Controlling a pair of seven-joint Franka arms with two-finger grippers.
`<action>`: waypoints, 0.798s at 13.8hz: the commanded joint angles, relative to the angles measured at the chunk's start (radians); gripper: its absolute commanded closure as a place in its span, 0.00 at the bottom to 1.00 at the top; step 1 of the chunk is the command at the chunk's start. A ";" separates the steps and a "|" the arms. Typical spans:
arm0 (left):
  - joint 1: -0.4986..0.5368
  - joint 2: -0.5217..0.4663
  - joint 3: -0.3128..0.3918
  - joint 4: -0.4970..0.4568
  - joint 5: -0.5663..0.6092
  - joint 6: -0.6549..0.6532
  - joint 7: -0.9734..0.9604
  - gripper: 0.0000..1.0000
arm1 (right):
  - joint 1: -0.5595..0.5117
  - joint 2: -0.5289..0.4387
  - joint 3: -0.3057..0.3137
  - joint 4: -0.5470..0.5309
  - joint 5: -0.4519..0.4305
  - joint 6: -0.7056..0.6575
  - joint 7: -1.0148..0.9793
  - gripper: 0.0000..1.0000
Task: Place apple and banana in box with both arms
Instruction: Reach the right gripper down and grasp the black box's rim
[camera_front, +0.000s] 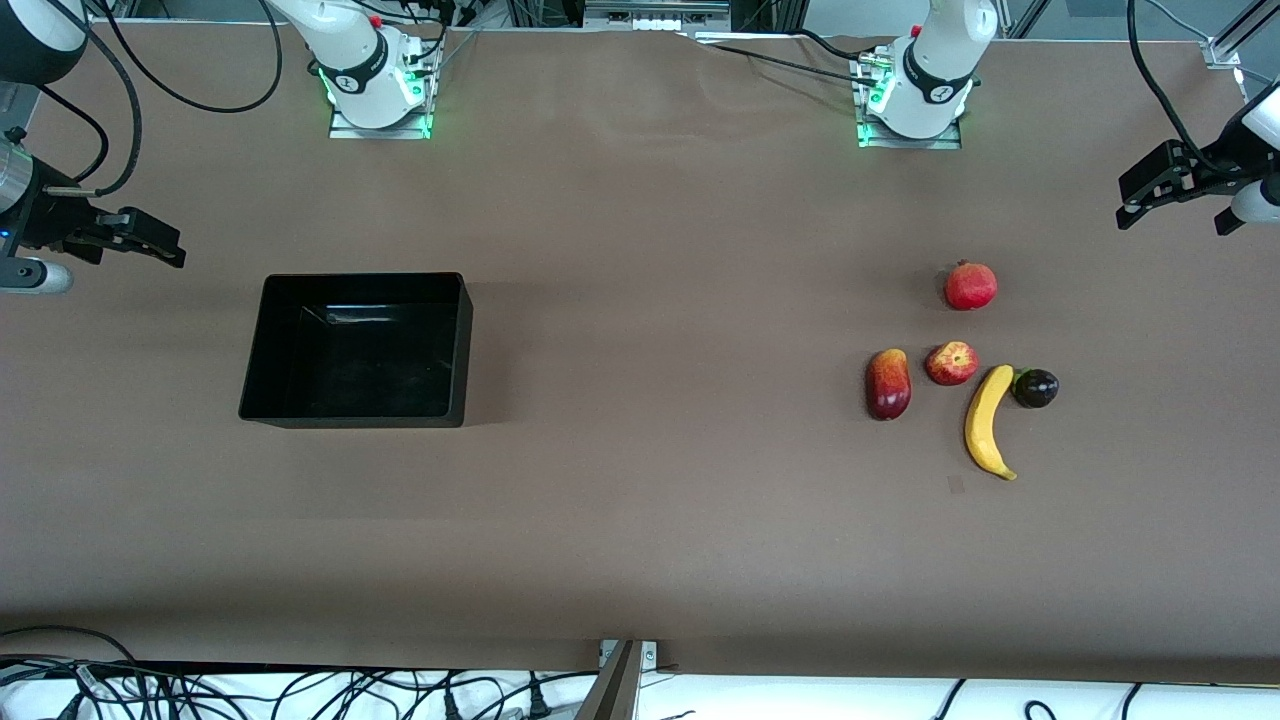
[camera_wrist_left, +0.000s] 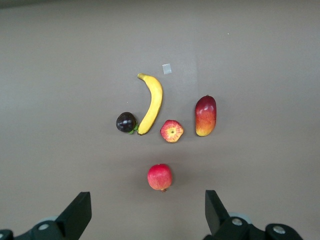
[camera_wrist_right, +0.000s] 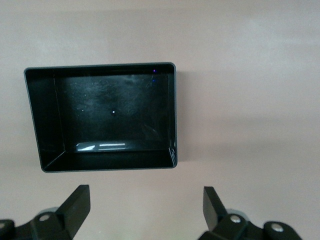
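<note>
Right gripper (camera_front: 165, 250): raised over the worktop edge at the right arm's end, fingers (camera_wrist_right: 75, 207) spread apart, holding nothing.
Box (camera_front: 455, 345): on the worktop toward the right arm's end, upright, nothing visible inside; well apart from the fruit group.
Mango-like fruit (camera_front: 888, 383): dark red and yellow, lying just beside the apple, on the side toward the box.
Apple (camera_front: 952, 363): on the worktop toward the left arm's end, between the mango-like fruit and the banana, touching neither.
Red round fruit (camera_front: 971, 286): farther from the front camera than the apple, apart from it.
Banana (camera_front: 988, 422): lying flat, its upper tip beside the dark plum-like fruit (camera_front: 1036, 388).
Left gripper (camera_front: 1175, 195): raised over the worktop edge at the left arm's end, fingers (camera_wrist_left: 80, 212) spread apart, holding nothing.
</note>
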 joint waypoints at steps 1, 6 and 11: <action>-0.003 0.011 0.002 0.025 0.011 -0.016 -0.007 0.00 | -0.001 -0.016 -0.009 0.000 0.017 -0.021 -0.007 0.00; -0.003 0.010 0.002 0.025 0.013 -0.016 -0.005 0.00 | 0.000 0.002 -0.015 0.015 0.004 -0.015 0.002 0.00; -0.003 0.010 0.000 0.025 0.013 -0.016 -0.005 0.00 | 0.000 0.016 -0.015 0.032 0.006 -0.010 -0.007 0.00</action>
